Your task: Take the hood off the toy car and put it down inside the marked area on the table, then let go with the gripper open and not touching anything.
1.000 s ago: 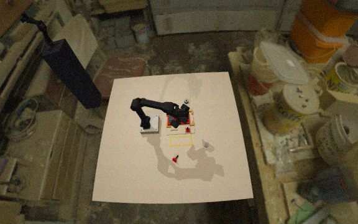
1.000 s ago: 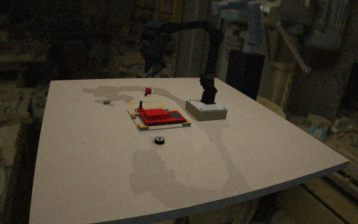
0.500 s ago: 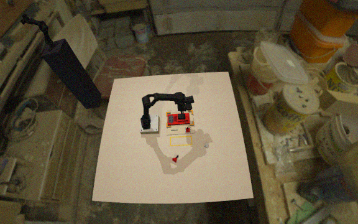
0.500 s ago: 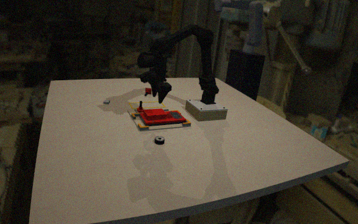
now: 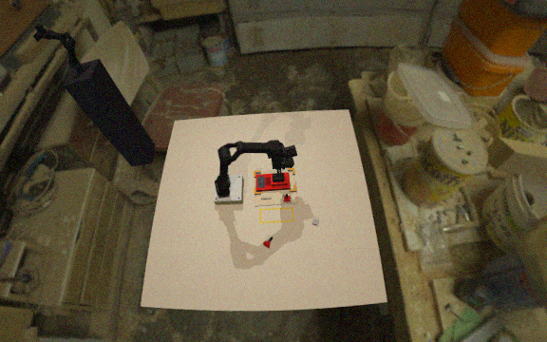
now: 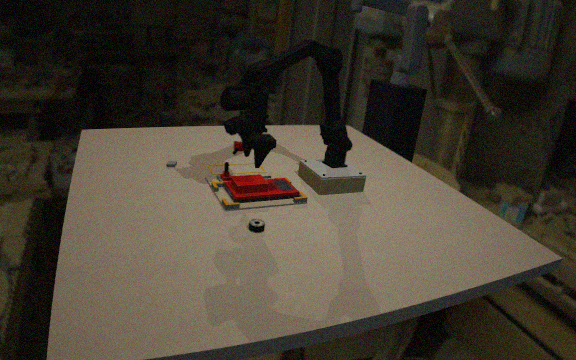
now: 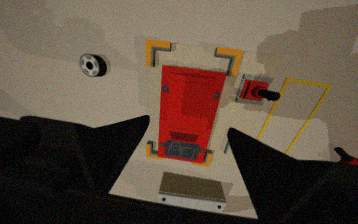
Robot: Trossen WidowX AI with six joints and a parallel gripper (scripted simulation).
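The toy car [image 5: 260,188] [image 6: 292,191] [image 7: 172,125] is red with a grey panel at its end nearest the robot base. Its hood looks like the raised red block [image 5: 282,185] [image 6: 249,185] [image 7: 197,100] on the other end, seated on the car. My gripper [image 5: 278,174] [image 6: 260,164] [image 7: 188,125] is open and empty, pointing down above the car. In the wrist view one fingertip shows to each side of the car. The marked area is a yellow outline [image 5: 276,221] [image 6: 233,165] [image 7: 309,119] on the table beside the car, with nothing in it.
Orange corner brackets [image 6: 230,205] [image 7: 230,52] surround the car. A red post piece with a black top [image 5: 287,198] [image 7: 254,91] stands beside it. A wheel [image 6: 256,225] [image 7: 93,65], a small grey block [image 5: 315,221] [image 6: 171,164] and a red-and-black piece [image 5: 267,243] [image 6: 238,146] lie around.
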